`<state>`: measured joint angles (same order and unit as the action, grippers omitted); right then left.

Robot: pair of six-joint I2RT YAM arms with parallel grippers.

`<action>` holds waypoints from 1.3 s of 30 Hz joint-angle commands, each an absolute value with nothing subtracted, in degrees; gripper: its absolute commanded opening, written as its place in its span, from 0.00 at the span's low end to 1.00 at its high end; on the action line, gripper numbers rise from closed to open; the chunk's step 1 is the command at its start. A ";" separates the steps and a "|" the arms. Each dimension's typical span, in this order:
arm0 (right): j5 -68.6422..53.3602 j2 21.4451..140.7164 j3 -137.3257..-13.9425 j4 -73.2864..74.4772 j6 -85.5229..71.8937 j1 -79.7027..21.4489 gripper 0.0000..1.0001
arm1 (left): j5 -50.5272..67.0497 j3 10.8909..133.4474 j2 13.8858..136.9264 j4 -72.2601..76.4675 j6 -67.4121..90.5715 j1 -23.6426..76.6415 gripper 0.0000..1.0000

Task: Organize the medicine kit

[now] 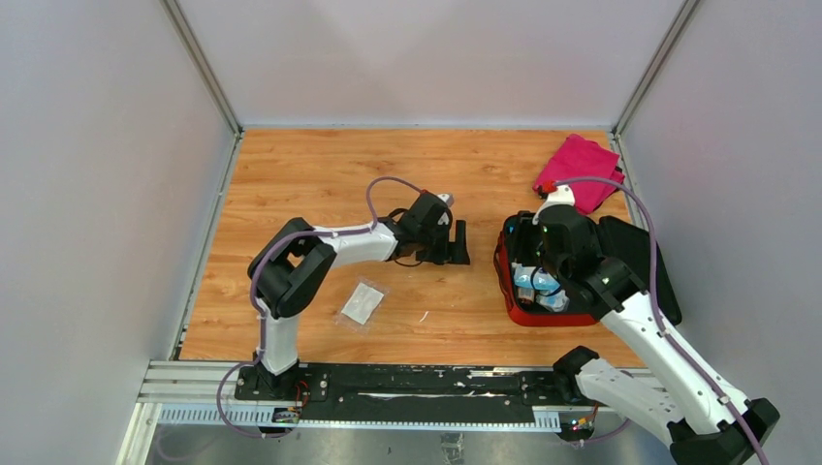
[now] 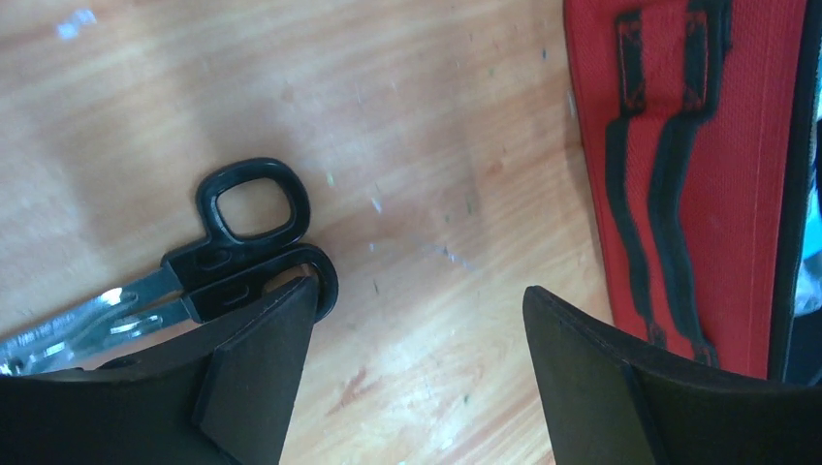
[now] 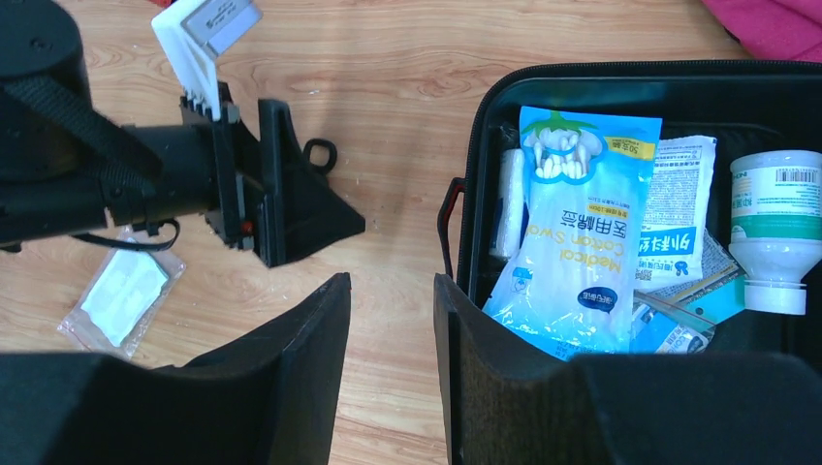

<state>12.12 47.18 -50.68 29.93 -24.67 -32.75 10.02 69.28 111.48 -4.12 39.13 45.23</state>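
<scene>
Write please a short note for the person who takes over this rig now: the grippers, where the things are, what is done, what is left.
Left gripper: jaws wide, empty, low over the table beside the black-handled steel scissors.
Right gripper: jaws apart, empty, over the edge of the open red soft zip medicine kit.
Done: blue-white plastic cotton-swab pouch, white plastic bottle and paper sachets lie in the kit.
To do: scissors and the clear flat gauze packet lie on the table; kit unzipped.

Plain pale walls [image 1: 97,194] enclose a wood-grain tabletop [image 1: 320,165] edged by a metal rail [image 1: 194,378] in front.
</scene>
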 commanded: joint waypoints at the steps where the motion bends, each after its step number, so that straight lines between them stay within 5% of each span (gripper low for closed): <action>1: 13.90 47.88 -49.87 30.85 -25.82 -33.48 0.42 | 9.75 63.45 109.22 -12.04 36.40 47.14 0.84; 10: 11.45 50.54 -50.35 29.04 -26.50 -33.42 0.42 | 5.25 53.05 100.18 -13.29 35.60 47.22 0.85; 24: 14.11 55.83 -54.10 28.19 -24.64 -33.43 0.45 | 0.09 59.54 86.85 -20.22 31.89 46.26 0.89; 39: 7.21 63.43 -57.50 28.22 -28.85 -33.35 0.56 | -9.35 59.94 70.43 -35.19 25.30 28.39 0.93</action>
